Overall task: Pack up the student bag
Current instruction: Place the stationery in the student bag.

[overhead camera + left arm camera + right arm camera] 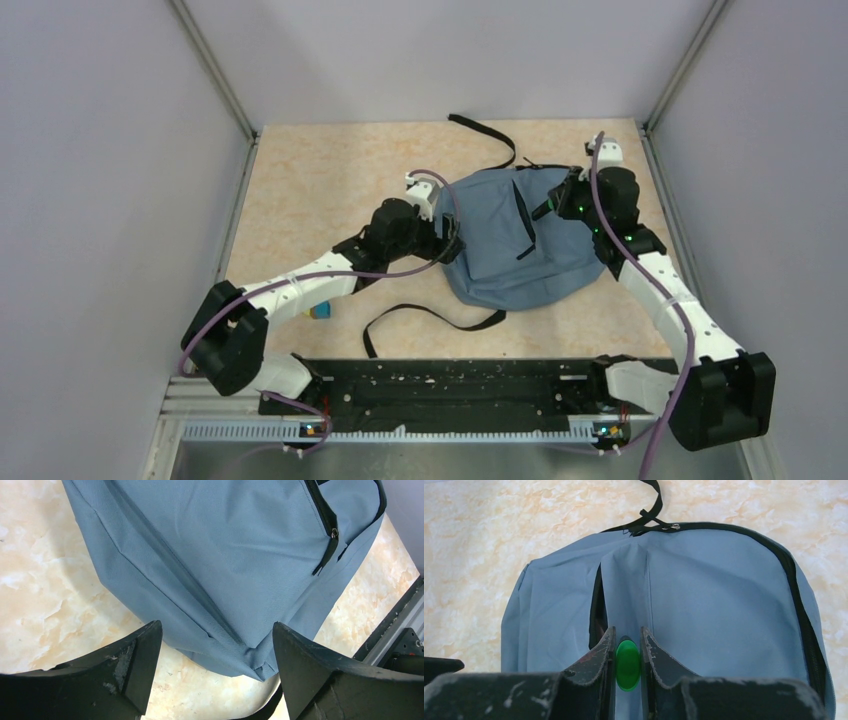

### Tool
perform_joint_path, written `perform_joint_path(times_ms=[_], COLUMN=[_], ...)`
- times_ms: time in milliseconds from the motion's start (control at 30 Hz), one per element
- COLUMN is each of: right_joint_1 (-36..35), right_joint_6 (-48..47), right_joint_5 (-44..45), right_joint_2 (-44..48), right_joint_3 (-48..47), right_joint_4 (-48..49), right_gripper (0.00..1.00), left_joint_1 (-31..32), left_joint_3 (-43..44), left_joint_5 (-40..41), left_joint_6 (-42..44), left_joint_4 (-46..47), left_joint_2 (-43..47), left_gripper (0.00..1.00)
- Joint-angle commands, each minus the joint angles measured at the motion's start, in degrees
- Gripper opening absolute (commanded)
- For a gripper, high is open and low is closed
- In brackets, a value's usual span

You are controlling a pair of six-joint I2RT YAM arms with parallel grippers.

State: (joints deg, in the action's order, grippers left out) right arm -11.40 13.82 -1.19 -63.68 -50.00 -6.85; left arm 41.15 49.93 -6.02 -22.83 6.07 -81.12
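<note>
Currently the student bag (510, 235) lies flat on the worktop (320, 180), between the two arms. The right end effector (628, 635) is nearly closed on a green and black stick-shaped thing, like a thick marker, just at the raised fold of fabric beside the dark zip slit (596, 605); whether it also pinches fabric, I cannot tell. The left end effector (217, 635) stands wide open and holds nothing, with one bag corner between its fingers. To do this step well, I think the left side should first lift the lip to widen the slit. The right should let go only once the marker-like thing is inside.
</note>
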Motion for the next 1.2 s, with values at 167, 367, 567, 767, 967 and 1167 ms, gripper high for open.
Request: perform_joint_path(times_ms=[167,367,567,767,967,1167], right_joint_1=[1.16,1.20,1.18,1.20,1.20,1.15], right_joint_6=[-1.06,-2.85,-3.83,-4.30,-1.25,1.96], right_joint_5=[-6.90,-7.23,-8.86,-10.16,-15.06,-18.03], right_joint_2=[2.66,-1.70,-4.91,-7.30,-10.03,-14.02], right_joint_3=[-3.57,-4.54,-4.84,-4.67,-2.37,-0.42], right_joint_4=[3.71,4.30,5.11,4.02,5.84,8.60], right_gripper=[0.00,0.00,0.00,0.00,0.00,0.00], left_joint_1=[-0.78,-0.76,-0.79,-0.89,-0.89,-0.89], left_joint_3=[0.23,0.69,0.87,1.21,1.74,2.05], left_joint_5=[-1.67,-2.59,-2.39,-2.72,-3.21,-3.37], left_joint_6=[-0.79,-0.81,-0.46,-0.46,-0.38,-0.29], left_joint_4=[3.81,3.79,2.95,3.07,3.02,3.16], left_joint_2=[1.04,0.27,0.37,0.04,-0.35,-1.23], left_gripper=[0.85,0.84,0.84,0.83,0.81,0.81])
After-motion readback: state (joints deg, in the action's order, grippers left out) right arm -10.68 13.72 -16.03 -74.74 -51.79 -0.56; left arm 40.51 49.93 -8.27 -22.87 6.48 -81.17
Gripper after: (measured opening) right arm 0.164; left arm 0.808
